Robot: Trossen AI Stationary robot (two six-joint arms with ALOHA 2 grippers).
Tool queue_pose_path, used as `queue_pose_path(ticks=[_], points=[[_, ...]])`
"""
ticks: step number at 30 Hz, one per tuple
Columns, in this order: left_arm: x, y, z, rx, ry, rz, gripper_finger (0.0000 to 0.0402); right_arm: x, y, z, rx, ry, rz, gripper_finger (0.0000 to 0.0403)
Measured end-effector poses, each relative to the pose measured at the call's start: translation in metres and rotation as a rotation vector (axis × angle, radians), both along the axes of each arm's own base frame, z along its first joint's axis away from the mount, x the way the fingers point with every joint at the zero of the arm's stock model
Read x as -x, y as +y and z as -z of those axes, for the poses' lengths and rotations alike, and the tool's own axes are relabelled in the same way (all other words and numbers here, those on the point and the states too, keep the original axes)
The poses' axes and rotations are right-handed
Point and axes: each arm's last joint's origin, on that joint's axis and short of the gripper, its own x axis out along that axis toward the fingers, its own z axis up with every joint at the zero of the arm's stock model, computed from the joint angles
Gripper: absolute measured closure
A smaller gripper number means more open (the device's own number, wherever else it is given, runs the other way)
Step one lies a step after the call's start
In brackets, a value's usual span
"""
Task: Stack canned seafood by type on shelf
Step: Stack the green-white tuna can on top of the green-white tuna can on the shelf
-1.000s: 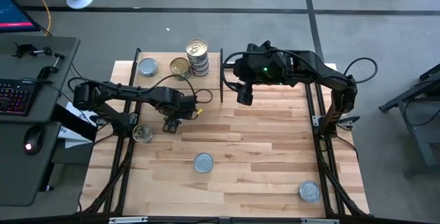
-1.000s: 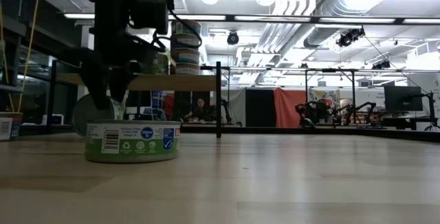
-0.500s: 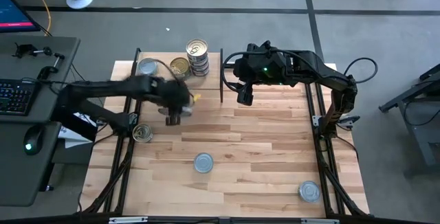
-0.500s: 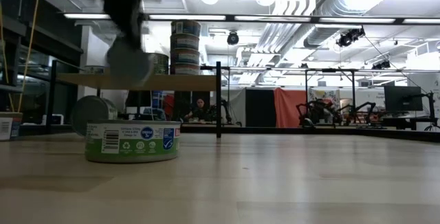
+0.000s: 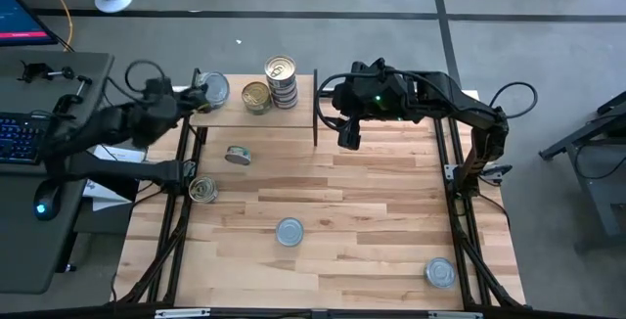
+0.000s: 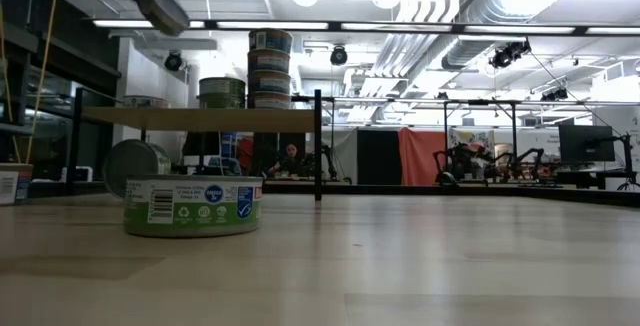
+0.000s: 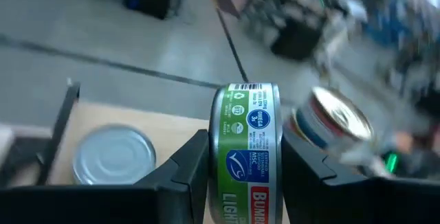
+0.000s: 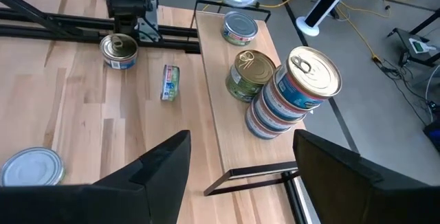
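My left gripper (image 7: 247, 186) is shut on a green-labelled tin (image 7: 249, 141), held high above the shelf's left end (image 6: 163, 8). On the light-wood shelf (image 8: 220, 107) stand a silver-topped tin (image 7: 113, 157), a short gold-topped pile (image 8: 249, 75) and a taller stack (image 8: 292, 90) with a gold top. Another tin (image 5: 237, 155) rests on its edge on the table in front of the shelf. My right gripper (image 5: 347, 135) hangs open over the table just past the shelf's right end, touching nothing. My left gripper pinches the tin between its two fingers (image 7: 187, 169), one on each flat end. The labelled round side (image 7: 251, 117) faces back along the fingers. The fingers come nearly level from the table's left. The tin stands on edge in the hold, lifted clear above the shelf.
On the table lie a gold-topped tin (image 5: 202, 190) at the left edge, a silver-topped tin (image 5: 290, 231) in the middle and another (image 5: 440, 273) near the front right corner. Black uprights (image 5: 315, 109) mark the shelf's ends. A desk with a keyboard (image 5: 20, 138) stands to the left.
My left gripper has lifted a tin off the table beside the one that stands on edge. It has risen and swung toward the far left, up over the shelf's left end, rolling as it went. The tin on edge has stayed in place.
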Motion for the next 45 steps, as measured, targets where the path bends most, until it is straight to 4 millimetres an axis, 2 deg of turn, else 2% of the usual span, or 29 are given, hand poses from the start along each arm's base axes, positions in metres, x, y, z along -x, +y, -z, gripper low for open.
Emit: queue_pose_path(ticks=[5,8,15,22,31,41,45], points=[[-0.005,0.004,0.037,-0.008,-0.295,-0.233,0.0288,0.0,-0.004,0.0,-0.001,-0.001,0.014,0.0155],[-0.008,0.006,0.052,-0.045,-0.462,-0.371,0.0288,0.0,-0.005,0.0,-0.01,-0.005,0.023,0.0155],[-0.011,0.01,0.081,-0.071,-0.667,-0.54,0.0288,0.0,-0.006,0.0,-0.02,-0.009,0.033,0.0155],[-0.01,0.024,0.106,-0.021,-0.835,-0.681,0.0288,0.0,-0.006,0.0,-0.039,-0.018,0.047,0.0155],[-0.005,0.042,0.116,0.069,-0.847,-0.782,0.0288,0.0,-0.006,0.0,-0.039,-0.018,0.047,0.0155],[-0.01,0.053,0.124,0.165,-0.807,-0.81,0.0287,0.0,-0.006,0.0,-0.039,-0.018,0.048,0.0155],[-0.011,0.053,0.125,0.208,-0.826,-0.796,0.0221,0.0,-0.006,0.0,-0.039,-0.018,0.047,0.0155]])
